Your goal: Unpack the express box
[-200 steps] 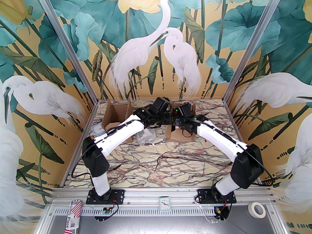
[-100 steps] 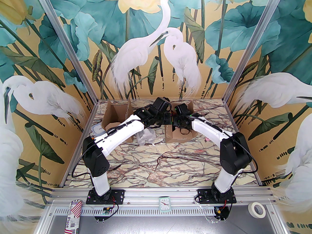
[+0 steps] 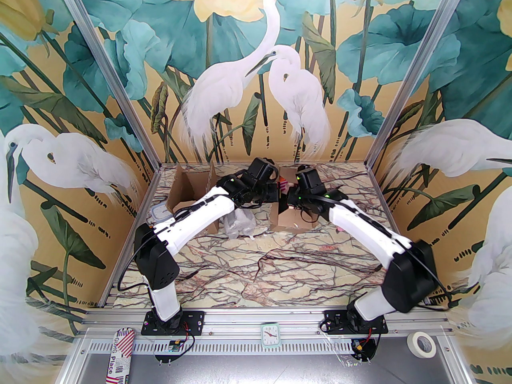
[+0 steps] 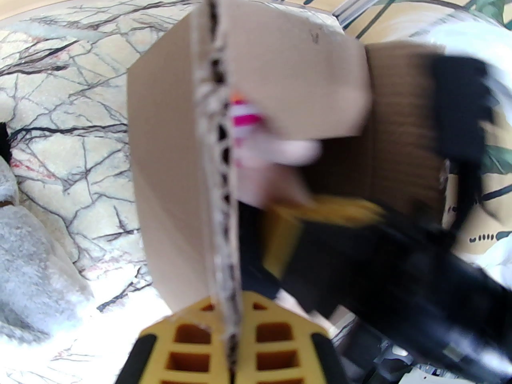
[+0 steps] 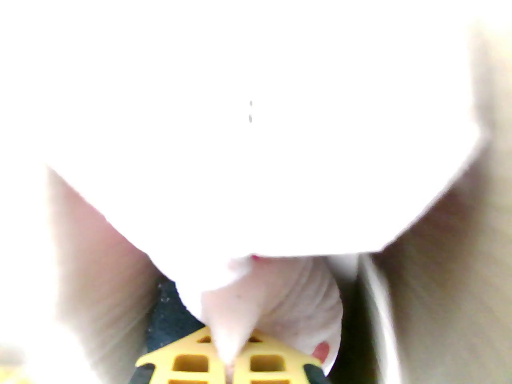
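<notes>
You can't see much in the right wrist view, because most of it is washed out white. At the bottom middle, the right gripper (image 5: 230,342) is pinched tight on a soft, pale pink thing (image 5: 280,294). You cannot tell what it is. In the left wrist view the right half is smeared. There the pink thing is only a blur with a bright pink stripe, in the middle of the frame. At the bottom middle of that view, the left gripper (image 4: 230,314) is clamped on the edge of a flap of the express box (image 4: 280,74). In the top view the box sits in the upper middle of the table (image 3: 280,262), half hidden under both wrists. Both arms reach far out and bend inward, meeting over the box.
</notes>
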{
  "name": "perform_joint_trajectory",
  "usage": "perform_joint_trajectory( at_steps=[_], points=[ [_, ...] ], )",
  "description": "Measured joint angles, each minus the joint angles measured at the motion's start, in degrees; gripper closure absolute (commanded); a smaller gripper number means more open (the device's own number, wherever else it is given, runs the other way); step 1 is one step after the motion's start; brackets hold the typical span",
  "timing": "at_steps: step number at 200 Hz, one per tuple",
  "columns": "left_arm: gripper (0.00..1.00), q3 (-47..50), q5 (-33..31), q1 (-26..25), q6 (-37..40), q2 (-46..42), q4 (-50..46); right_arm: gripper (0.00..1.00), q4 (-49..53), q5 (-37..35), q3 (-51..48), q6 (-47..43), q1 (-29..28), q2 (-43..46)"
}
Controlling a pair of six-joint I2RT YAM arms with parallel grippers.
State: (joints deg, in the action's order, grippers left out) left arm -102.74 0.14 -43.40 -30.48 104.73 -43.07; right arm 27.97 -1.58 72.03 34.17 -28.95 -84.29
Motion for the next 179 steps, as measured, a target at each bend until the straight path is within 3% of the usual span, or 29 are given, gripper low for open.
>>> perform_joint_trajectory(
  at_steps=[54, 130, 179],
  points=[
    [1.00, 0.00, 0.04, 0.70, -0.66, 0.00, -1.38, 1.00, -0.22, 1.16, -0.52, -0.39, -1.01, 7.91],
    [1.00, 0.00, 1.27, 1.16, -1.95, 0.39, -3.04, 1.00, -8.17, 1.68, -1.95, -1.88, -0.79, 18.73],
    [1.00, 0.00, 2.36, 1.97, -2.99, 0.76, -3.67, 1.00, -7.04, 2.10, 6.95, -4.96, 5.29, 21.73]
  ],
)
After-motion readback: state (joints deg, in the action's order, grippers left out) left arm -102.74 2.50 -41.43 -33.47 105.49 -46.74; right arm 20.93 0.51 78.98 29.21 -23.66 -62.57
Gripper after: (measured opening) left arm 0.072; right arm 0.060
